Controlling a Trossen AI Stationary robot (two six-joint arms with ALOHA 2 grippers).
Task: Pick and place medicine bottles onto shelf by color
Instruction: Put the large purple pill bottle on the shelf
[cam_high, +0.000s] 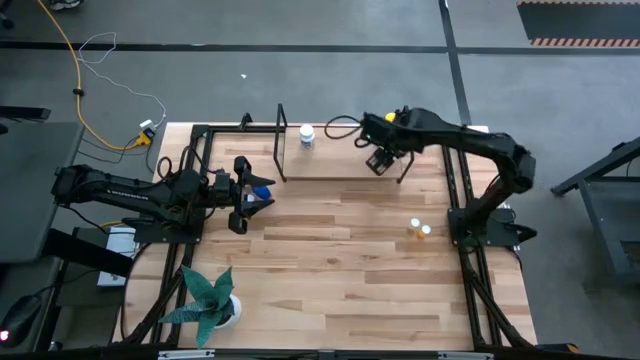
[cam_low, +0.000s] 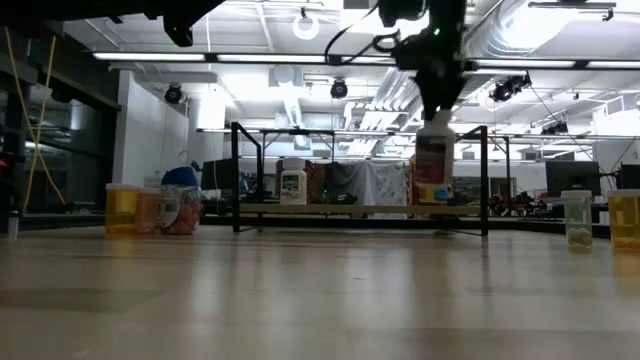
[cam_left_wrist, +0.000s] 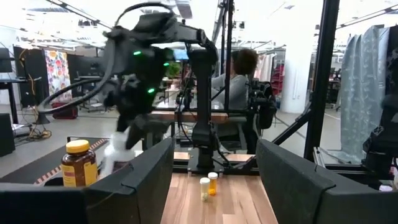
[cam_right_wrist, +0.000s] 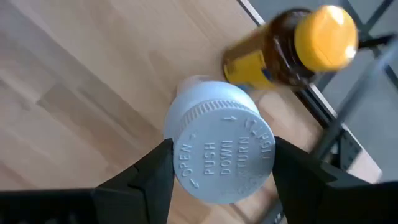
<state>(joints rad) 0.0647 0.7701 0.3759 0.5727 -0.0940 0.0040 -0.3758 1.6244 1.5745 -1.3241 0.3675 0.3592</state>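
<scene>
The right gripper (cam_right_wrist: 217, 163) is clamped on the pale ribbed cap of a white medicine bottle (cam_right_wrist: 221, 152), held above the right end of the low light-wood shelf (cam_high: 340, 160), beside an amber yellow-capped bottle (cam_right_wrist: 292, 53). The left gripper (cam_high: 240, 195) is spread apart, empty, at the table's left side.

The middle of the desk (cam_high: 340, 260) lies bare, with room to pass. The shelf (cam_high: 340, 160) stands along the far edge, a white bottle (cam_high: 306, 135) at its left end, open board between. Two small vials (cam_high: 419, 229) stand right; a plant (cam_high: 208, 300) fills the near left corner.
</scene>
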